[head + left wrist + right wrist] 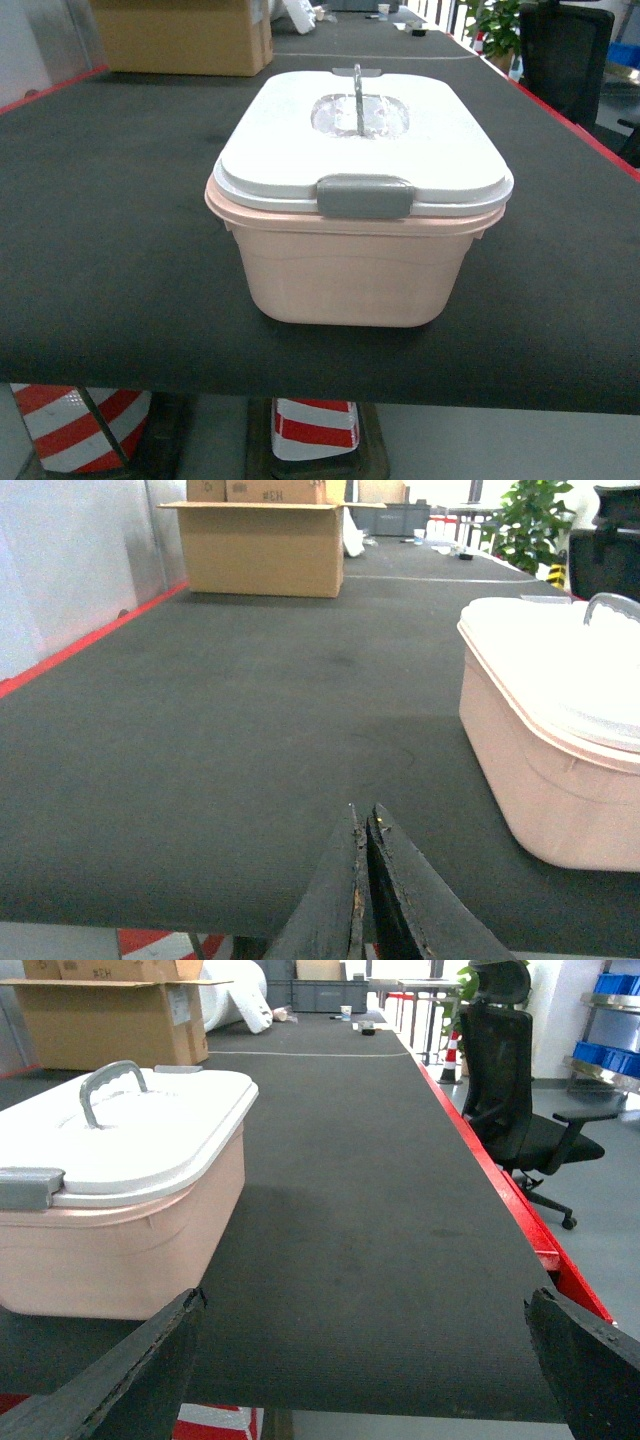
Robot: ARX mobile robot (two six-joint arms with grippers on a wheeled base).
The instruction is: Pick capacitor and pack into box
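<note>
While one box [355, 265] stands on the black counter [110, 260] near its front edge, its one white lid [290, 135] sits on the pink tub with one grey latch [364, 196] on the near side and a second latch at the far side. One grey handle [357, 95] rises over the clear centre panel. No capacitor can be made out in any view. One left pincer [362, 880] lies low at the near counter edge, left of the box, its two fingers pressed together and gripping nothing. One right pincer [365, 1355] lies right of the box, its two fingers spread wide apart. One brown cardboard box [185, 35] stands far left; one black office chair [520, 1110] stands beyond the right edge.
</note>
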